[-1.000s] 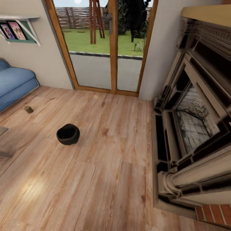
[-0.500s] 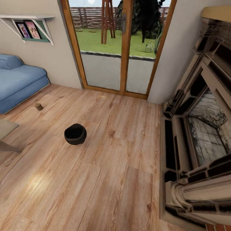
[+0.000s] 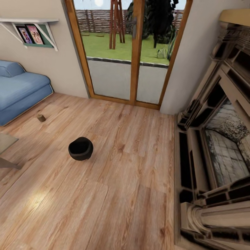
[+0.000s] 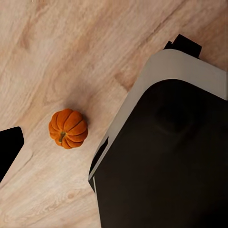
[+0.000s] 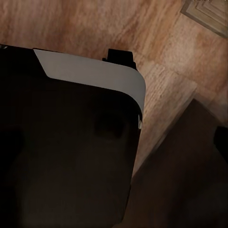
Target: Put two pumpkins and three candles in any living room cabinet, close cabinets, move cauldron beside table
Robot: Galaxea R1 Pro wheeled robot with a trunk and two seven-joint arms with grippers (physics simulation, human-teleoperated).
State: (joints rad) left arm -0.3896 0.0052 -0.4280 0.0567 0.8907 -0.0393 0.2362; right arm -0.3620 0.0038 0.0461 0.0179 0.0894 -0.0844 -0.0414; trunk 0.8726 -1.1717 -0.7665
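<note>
Home living room, wood plank floor [image 3: 118, 194], blue sofa [image 3: 21, 92] by the wall, ornate fireplace [image 3: 217, 146] with stone firebox, glazed wooden patio doors [image 3: 130, 52] onto a lawn, wall shelf [image 3: 29, 21] with framed photos [image 3: 30, 34], table corner [image 3: 5, 147]

Open floor [image 3: 114, 194] around cauldron [image 3: 80, 148]; fireplace [image 3: 215, 152] rightward.

In the head view, the cauldron [image 3: 80, 148] sits on the wood floor [image 3: 114, 194], left of the middle. A small candle [image 3: 41, 118] stands further up and left, near the sofa [image 3: 21, 92] at the left edge. A table corner [image 3: 5, 142] pokes in below the sofa. A shelf [image 3: 31, 24] hangs at upper left. Glass doors [image 3: 130, 52] fill the top middle. The fireplace [image 3: 215, 146] runs down the right side. In the left wrist view, a pumpkin [image 4: 68, 128] lies on the floor, lower left, beside the robot's base [image 4: 166, 142].
</note>
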